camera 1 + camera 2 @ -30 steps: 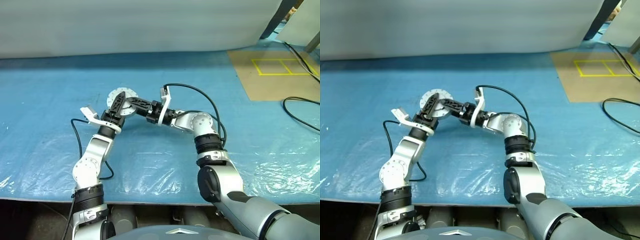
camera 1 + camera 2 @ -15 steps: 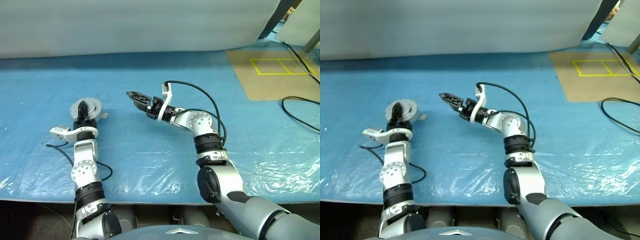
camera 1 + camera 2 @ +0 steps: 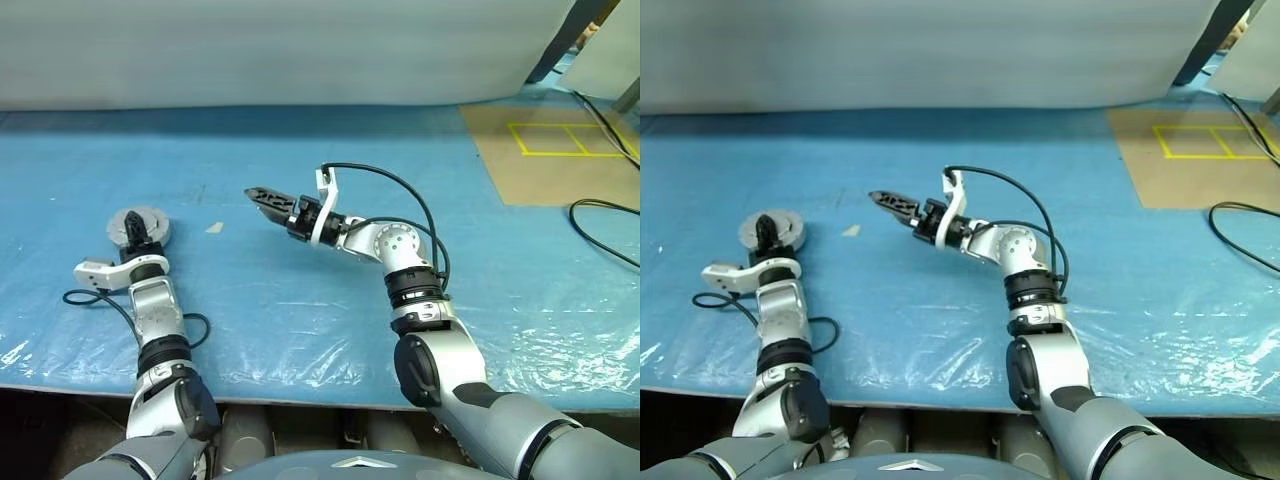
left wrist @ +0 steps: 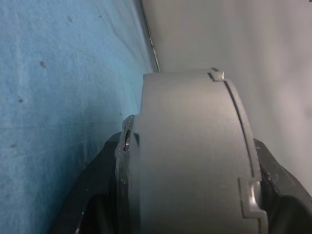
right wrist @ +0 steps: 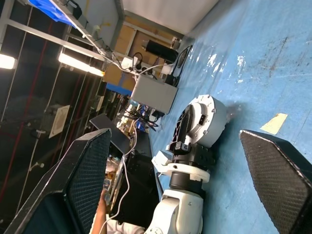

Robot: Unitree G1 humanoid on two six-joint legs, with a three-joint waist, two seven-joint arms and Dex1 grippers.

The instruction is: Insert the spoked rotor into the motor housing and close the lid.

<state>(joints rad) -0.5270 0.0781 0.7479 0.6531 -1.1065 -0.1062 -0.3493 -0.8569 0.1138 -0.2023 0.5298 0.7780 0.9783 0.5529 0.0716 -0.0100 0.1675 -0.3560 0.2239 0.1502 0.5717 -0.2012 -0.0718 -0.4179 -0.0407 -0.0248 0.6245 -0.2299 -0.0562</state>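
Observation:
The motor housing [image 4: 190,156] is a short grey cylinder with a silver rim, and my left gripper [image 3: 132,226] is shut on it at the far left, low over the blue sheet. Its dark fingers [image 4: 97,195] clamp both sides. The lid [image 3: 786,232] looks closed on the housing, showing a grey face with a ring of small holes. The spoked rotor is hidden. My right gripper [image 3: 260,196] hovers at mid-table, pointing left, open and empty, well apart from the housing. In the right wrist view its fingers [image 5: 87,170] stand wide, with the housing [image 5: 209,117] between them in the distance.
A blue plastic-covered table [image 3: 300,300] spans the scene. A small pale scrap [image 3: 215,227] lies between the two grippers. At the back right are a brown board with yellow lines [image 3: 560,150] and a black cable [image 3: 600,215]. A white sheet [image 3: 300,50] stands behind.
My left arm swung left and down, carrying the housing away from the right gripper. The right gripper let go of the housing, opened and stayed where it was.

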